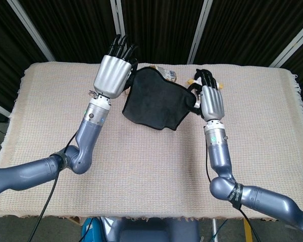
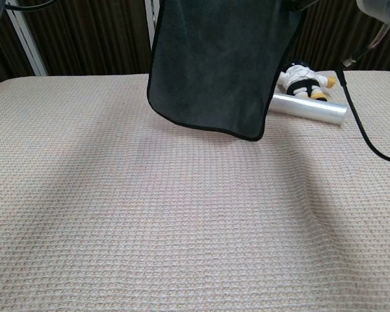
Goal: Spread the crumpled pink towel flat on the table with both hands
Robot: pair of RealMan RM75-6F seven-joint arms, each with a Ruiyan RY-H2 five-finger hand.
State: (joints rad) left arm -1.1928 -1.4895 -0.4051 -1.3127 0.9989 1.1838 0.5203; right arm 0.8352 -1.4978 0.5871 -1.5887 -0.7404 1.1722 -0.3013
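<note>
A dark, near-black towel [image 1: 156, 103] is held aloft above the far half of the bench [image 1: 151, 171] by both hands, although pink is the colour named in the task. One upper corner is gripped by the left hand [image 1: 113, 73], its dark fingers [image 1: 123, 50] closed at the cloth's edge; the opposite corner is gripped by the right hand [image 1: 210, 98]. In the chest view the cloth is seen hanging as a broad sheet, its lower hem clear of the cream waffle-weave cover [image 2: 182, 227] laid over the bench. Behind it, near the far edge, a clear plastic roll [image 2: 309, 107] lies on its side, with a small black-and-white soft toy [image 2: 302, 79] just beside it.
</note>
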